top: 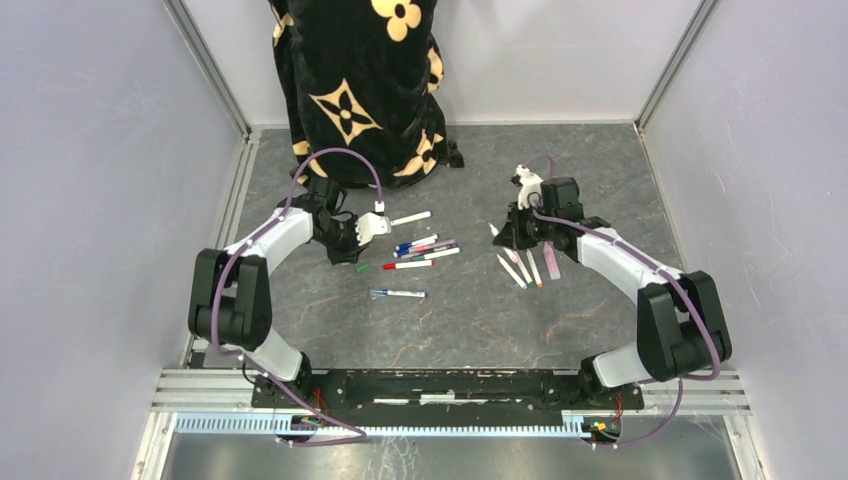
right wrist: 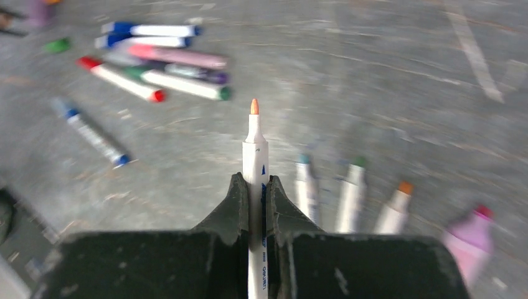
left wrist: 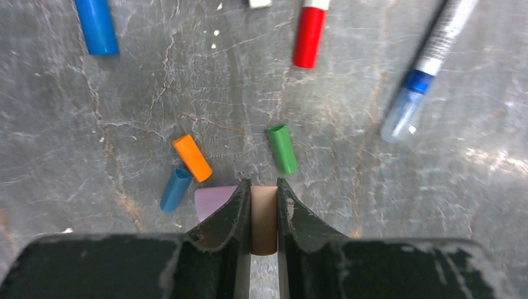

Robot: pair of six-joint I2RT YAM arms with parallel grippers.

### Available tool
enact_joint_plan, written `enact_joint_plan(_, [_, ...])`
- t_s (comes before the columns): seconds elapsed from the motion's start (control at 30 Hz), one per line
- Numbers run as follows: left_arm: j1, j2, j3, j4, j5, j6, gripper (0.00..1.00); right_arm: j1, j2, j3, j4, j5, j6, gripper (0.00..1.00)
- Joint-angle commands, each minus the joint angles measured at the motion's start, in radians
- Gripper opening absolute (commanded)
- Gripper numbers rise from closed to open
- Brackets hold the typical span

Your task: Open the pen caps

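- Grey, marble-veined table (top: 470, 330) filled the booth between pale walls, and a black cloth (top: 360, 80) with yellow flowers was heaped at its far edge
- Over the left half of the table, toward the far edge, the left jaws were almost closed on a peach-coloured cap (left wrist: 264, 215). They pinched it by its sides with its length lying back between them, a hold that looked firm enough to carry it
- Loose on the table just ahead of them lay an orange cap (left wrist: 192, 157), a blue cap (left wrist: 175, 189) just beside it, a purple cap (left wrist: 212, 200) partly hidden behind one jaw, and a green cap (left wrist: 281, 148) a little apart. Gathered so closely, they read as a drop spot that kept freed caps away from the pens
- Over the right half of the table, the right jaws were clamped on the white barrel of an orange-tipped pen (right wrist: 255, 162), its bare tip pointing forward. Gripping the barrel left the cap end free, as a pull would need
- Beside them, toward the right edge, uncapped pens (top: 522, 268) lay in a rough row, probably the finished lot
- Near the middle of the table the capped pens (top: 425, 250) lay bundled, and a lone blue-capped pen (top: 398, 293) lay closer to the near edge, so several caps seemed left to open
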Motion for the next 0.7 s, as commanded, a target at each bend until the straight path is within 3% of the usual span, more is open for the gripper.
enact_joint_plan(0.0, [0.002, 0.073, 0.037, 0.106, -0.070, -0.138, 0.10, -0.034, -0.058, -0.038, -0.002, 0.335, 0.020, 0.00])
enact_joint_plan(0.17, [0.002, 0.111, 0.030, 0.163, -0.094, -0.182, 0.17, -0.038, -0.039, -0.088, 0.006, 0.484, 0.009, 0.00])
enact_joint_plan(0.33, [0.002, 0.123, 0.034, 0.197, -0.092, -0.228, 0.36, -0.041, -0.040, -0.150, 0.049, 0.577, 0.001, 0.00])
enact_joint_plan(0.4, [0.002, 0.114, 0.045, 0.175, -0.070, -0.235, 0.48, -0.044, -0.022, -0.144, 0.032, 0.577, -0.013, 0.00])
enact_joint_plan(0.5, [0.002, 0.076, 0.060, 0.159, -0.038, -0.254, 0.51, -0.044, -0.017, -0.151, 0.032, 0.591, -0.016, 0.00])
enact_joint_plan(0.57, [0.002, 0.056, 0.079, 0.134, -0.022, -0.258, 0.67, -0.044, -0.025, -0.158, 0.045, 0.602, -0.016, 0.00])
enact_joint_plan(0.67, [0.003, 0.041, 0.138, 0.076, -0.007, -0.292, 0.70, -0.048, -0.020, -0.151, 0.043, 0.612, -0.020, 0.03])
